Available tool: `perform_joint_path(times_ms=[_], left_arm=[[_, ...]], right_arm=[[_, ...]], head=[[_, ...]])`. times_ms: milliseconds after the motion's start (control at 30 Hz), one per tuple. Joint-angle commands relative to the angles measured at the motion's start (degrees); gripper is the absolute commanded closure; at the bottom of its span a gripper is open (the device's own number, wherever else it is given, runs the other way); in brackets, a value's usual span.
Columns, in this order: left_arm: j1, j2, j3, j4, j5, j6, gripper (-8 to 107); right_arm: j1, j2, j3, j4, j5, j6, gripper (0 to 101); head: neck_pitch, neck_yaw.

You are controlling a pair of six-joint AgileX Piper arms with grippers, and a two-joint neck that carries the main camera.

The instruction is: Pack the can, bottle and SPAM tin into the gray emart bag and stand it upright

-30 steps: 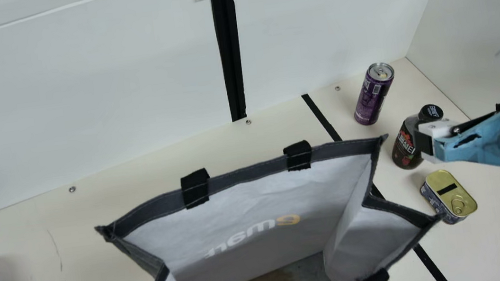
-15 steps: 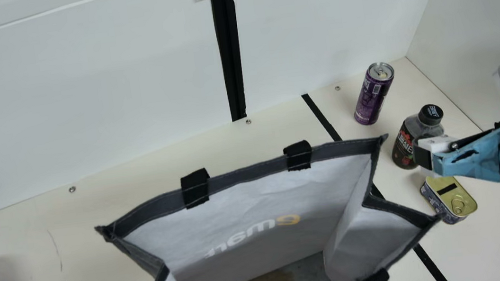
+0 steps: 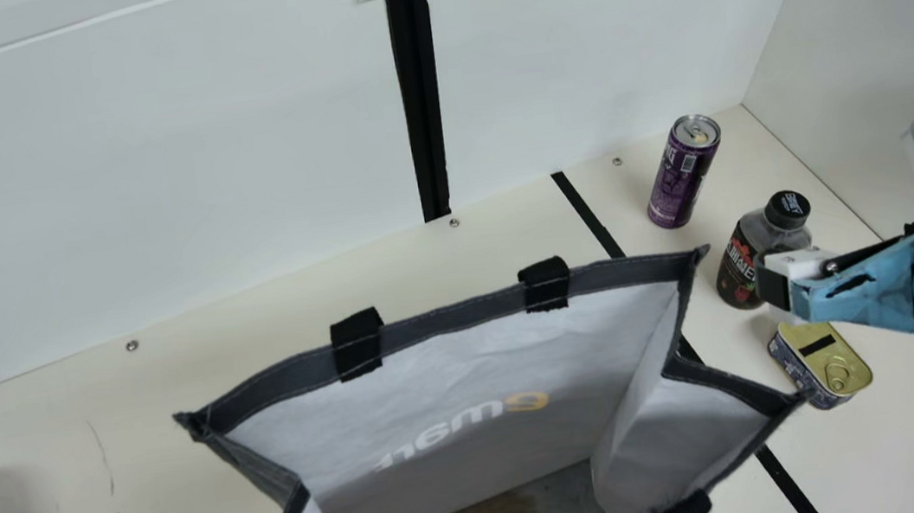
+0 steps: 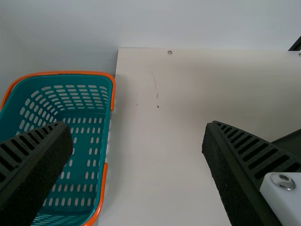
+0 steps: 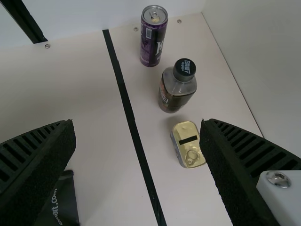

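Can point(image 3: 681, 177), bottle point(image 3: 739, 265) and SPAM tin point(image 3: 820, 360) sit right of the gray emart bag point(image 3: 470, 359). My right claw point(image 3: 773, 287), spread, masks part of the bottle, lower in main view than a second ago. Left claw point(image 4: 136, 129) also spread, teal basket point(image 4: 89, 122) near.

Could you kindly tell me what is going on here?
The robot appears to be about to pack groceries. The gray bag stands open, while the can, bottle and SPAM tin stand on the table beside it, not yet packed. The right gripper hovers open near the bottle and tin, and the left gripper is open too, holding nothing.
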Motion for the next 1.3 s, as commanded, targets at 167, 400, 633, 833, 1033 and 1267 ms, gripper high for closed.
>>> perform_joint_path(times_ms=[167, 400, 633, 833, 1033, 1267], left_arm=[[-0.14, 0.03, -0.13, 0.32, -0.12, -0.04, 9], [-1.55, 0.37, -1.28, 1.54, -0.42, -0.32, 9], [-4.28, 2.18, -4.31, 3.88, -1.19, -1.55, 9], [-8.00, 4.71, -7.97, 6.51, -1.97, -3.18, 9], [-12.84, 7.81, -11.99, 9.87, -2.45, -5.53, 9], [-19.64, 11.82, -16.70, 14.22, -2.44, -8.75, 9]], right_arm=[[0.00, 0.00, 0.00, 0.00, 0.00, 0.00, 6], [0.00, 0.00, 0.00, 0.00, 0.00, 0.00, 6], [0.00, 0.00, 0.00, 0.00, 0.00, 0.00, 6], [0.00, 0.00, 0.00, 0.00, 0.00, 0.00, 6], [0.00, 0.00, 0.00, 0.00, 0.00, 0.00, 6], [0.00, 0.00, 0.00, 0.00, 0.00, 0.00, 6]], head=[[-1.30, -0.05], [-1.30, -0.05], [-1.30, -0.05], [-1.30, -0.05], [-1.30, -0.05], [-1.30, -0.05]])
